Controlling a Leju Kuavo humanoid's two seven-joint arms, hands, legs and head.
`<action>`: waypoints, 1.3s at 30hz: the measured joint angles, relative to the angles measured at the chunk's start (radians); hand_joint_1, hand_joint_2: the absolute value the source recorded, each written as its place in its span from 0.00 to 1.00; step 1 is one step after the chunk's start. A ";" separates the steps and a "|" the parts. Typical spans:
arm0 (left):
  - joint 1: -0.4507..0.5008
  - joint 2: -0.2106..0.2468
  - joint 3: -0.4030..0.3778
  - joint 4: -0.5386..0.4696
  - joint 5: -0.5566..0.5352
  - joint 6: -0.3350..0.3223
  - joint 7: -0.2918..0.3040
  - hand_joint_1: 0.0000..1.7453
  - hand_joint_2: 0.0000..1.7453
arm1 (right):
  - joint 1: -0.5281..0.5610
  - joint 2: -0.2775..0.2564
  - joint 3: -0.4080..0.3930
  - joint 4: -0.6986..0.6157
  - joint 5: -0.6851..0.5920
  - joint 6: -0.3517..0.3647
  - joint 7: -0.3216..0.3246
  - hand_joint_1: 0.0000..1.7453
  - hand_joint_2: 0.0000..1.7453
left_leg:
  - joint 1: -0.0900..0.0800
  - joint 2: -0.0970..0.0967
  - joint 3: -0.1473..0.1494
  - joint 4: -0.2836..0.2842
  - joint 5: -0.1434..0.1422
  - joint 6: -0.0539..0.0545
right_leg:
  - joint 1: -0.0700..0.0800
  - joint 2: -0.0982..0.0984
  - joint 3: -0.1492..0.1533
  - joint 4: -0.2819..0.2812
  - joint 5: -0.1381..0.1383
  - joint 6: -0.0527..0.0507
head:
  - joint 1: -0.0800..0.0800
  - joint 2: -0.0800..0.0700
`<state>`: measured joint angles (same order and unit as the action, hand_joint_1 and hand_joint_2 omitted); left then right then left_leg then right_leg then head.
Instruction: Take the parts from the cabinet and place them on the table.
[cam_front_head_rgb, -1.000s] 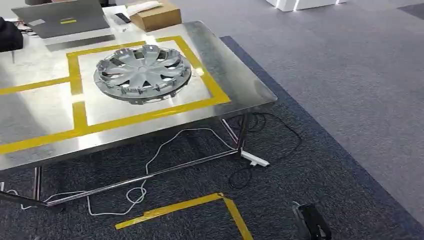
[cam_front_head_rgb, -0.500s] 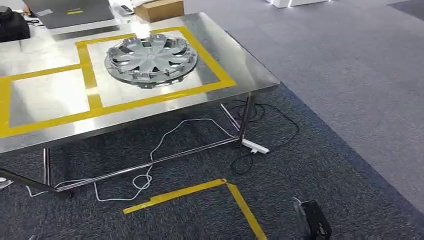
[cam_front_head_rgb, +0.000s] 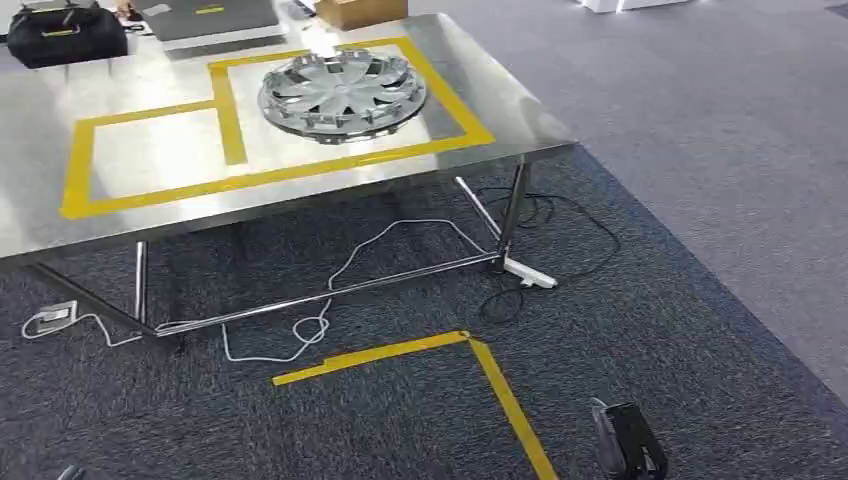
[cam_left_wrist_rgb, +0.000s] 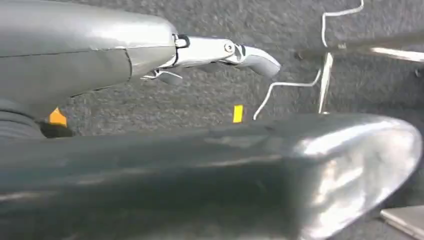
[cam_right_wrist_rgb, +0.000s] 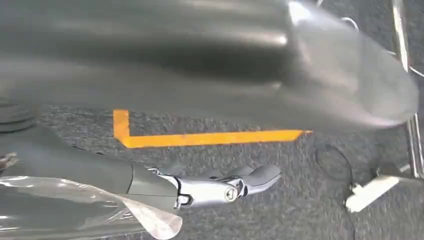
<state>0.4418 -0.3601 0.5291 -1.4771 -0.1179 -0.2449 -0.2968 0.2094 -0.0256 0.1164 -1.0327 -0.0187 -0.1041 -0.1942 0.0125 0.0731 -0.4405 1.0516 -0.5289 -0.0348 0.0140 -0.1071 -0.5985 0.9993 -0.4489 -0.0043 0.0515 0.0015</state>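
Note:
A silver wheel cover (cam_front_head_rgb: 342, 95) lies flat on the steel table (cam_front_head_rgb: 505, 115), inside the right-hand square of yellow tape. In the left wrist view my left hand (cam_left_wrist_rgb: 200, 165) hangs over dark carpet, its fingers (cam_left_wrist_rgb: 225, 51) stretched out straight and holding nothing. My right hand (cam_right_wrist_rgb: 200, 60) also hangs over the carpet in the right wrist view, fingers (cam_right_wrist_rgb: 225, 187) extended and apart from the thumb, with nothing in them. No cabinet is in sight.
A black bag (cam_front_head_rgb: 65, 35), a laptop (cam_front_head_rgb: 215, 15) and a cardboard box (cam_front_head_rgb: 360, 10) sit at the table's far edge. White cable (cam_front_head_rgb: 330, 290) and a power strip (cam_front_head_rgb: 530, 275) lie under the table. A yellow tape corner (cam_front_head_rgb: 470, 350) marks the carpet, beside my right hand (cam_front_head_rgb: 630, 445).
The whole picture has shifted: the camera has moved, so the table now sits higher and farther away, showing more of its left side and more floor. The wheel cover stays put on the table.

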 joint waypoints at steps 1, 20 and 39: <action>-0.005 0.000 0.001 0.000 -0.001 -0.001 0.000 0.00 0.00 | 0.002 0.000 0.005 -0.002 -0.003 -0.003 0.000 0.00 0.00 | -0.010 0.001 0.034 -0.071 -0.036 0.016 | -0.001 -0.012 -0.006 0.007 0.005 0.007 | 0.001 0.000; -0.009 -0.003 0.013 0.024 -0.030 -0.016 -0.019 0.00 0.00 | 0.018 -0.045 0.061 -0.029 -0.053 -0.050 0.057 0.00 0.00 | -0.013 -0.189 -0.214 -0.075 0.193 0.034 | -0.022 0.147 0.207 -0.077 -0.116 0.005 | 0.000 0.000; -0.024 -0.004 0.014 0.040 -0.045 -0.029 -0.019 0.00 0.00 | 0.039 -0.070 0.082 -0.051 -0.076 -0.068 0.061 0.00 0.00 | -0.010 -0.068 -0.099 -0.068 0.059 0.079 | -0.015 0.106 -0.009 0.189 -0.220 0.051 | -0.006 0.000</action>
<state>0.4181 -0.3639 0.5432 -1.4366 -0.1633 -0.2743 -0.3159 0.2489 -0.0954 0.1980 -1.0842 -0.0950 -0.1724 -0.1335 0.0024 0.0048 -0.5397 0.9833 -0.4701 0.0438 -0.0006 -0.0011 -0.6070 1.1882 -0.6690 0.0465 0.0458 0.0015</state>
